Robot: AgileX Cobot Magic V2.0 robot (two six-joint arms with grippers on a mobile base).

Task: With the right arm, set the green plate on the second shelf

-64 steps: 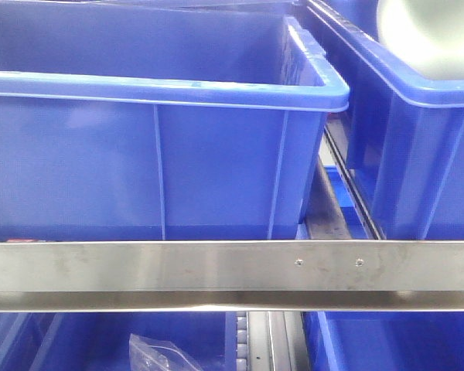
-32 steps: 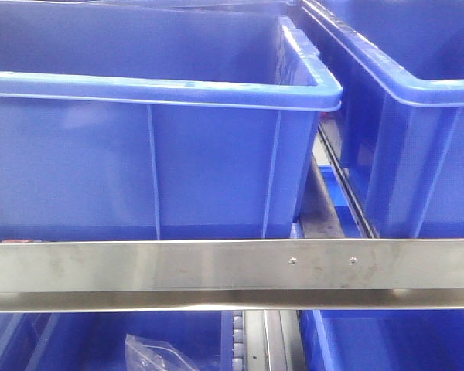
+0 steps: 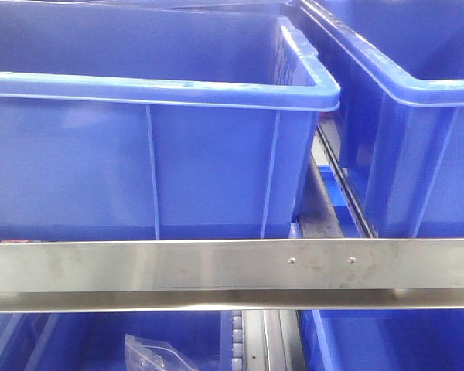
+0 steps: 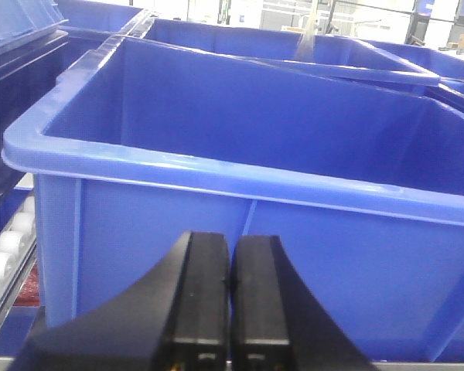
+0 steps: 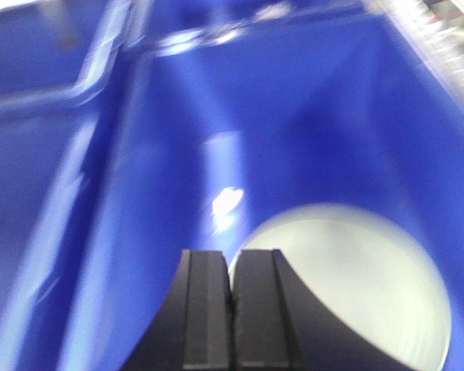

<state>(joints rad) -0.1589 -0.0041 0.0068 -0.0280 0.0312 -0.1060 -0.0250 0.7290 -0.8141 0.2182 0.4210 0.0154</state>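
Now right gripper (image 5: 232,267) pressed together above green plate (image 5: 356,294) in blue bin (image 5: 162,154) — left gripper (image 4: 230,259) pressed together too.

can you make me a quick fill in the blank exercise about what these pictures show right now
1. In the right wrist view, the green plate lies inside a bin coloured ____.
2. The fingers of the left gripper are pressed ____, with nothing between them.
3. In the front view, a ____ rail runs across below the two bins.
4. On the lower level, a clear plastic ____ shows at the bottom edge of the front view.

Missing words: blue; together; metal; bag
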